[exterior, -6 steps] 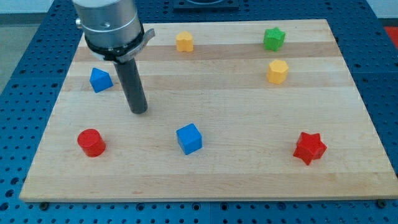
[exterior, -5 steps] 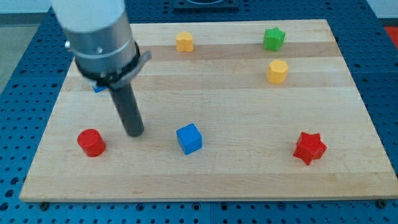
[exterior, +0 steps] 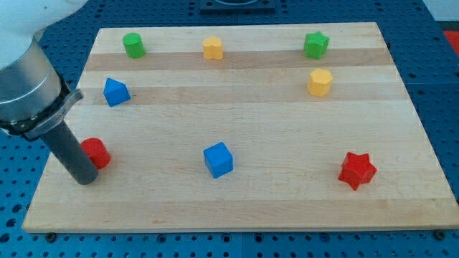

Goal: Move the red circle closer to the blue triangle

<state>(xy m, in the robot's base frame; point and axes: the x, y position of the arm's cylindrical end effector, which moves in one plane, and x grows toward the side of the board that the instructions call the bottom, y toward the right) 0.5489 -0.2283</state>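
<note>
The red circle (exterior: 97,153) lies at the board's lower left, partly hidden by my rod. My tip (exterior: 84,179) rests on the board just below and left of the red circle, touching or nearly touching it. The blue triangle (exterior: 115,92) sits above the red circle, near the board's left edge, with a gap of bare wood between them.
A green circle (exterior: 133,44), a yellow block (exterior: 212,48) and a green star (exterior: 315,44) line the top edge. A yellow hexagon (exterior: 320,82) is at the right, a blue cube (exterior: 218,159) in the lower middle, a red star (exterior: 356,170) at the lower right.
My tip has swung left and down, from right of the red circle to its lower left. The red circle has shifted slightly up and left. The green circle is uncovered.
</note>
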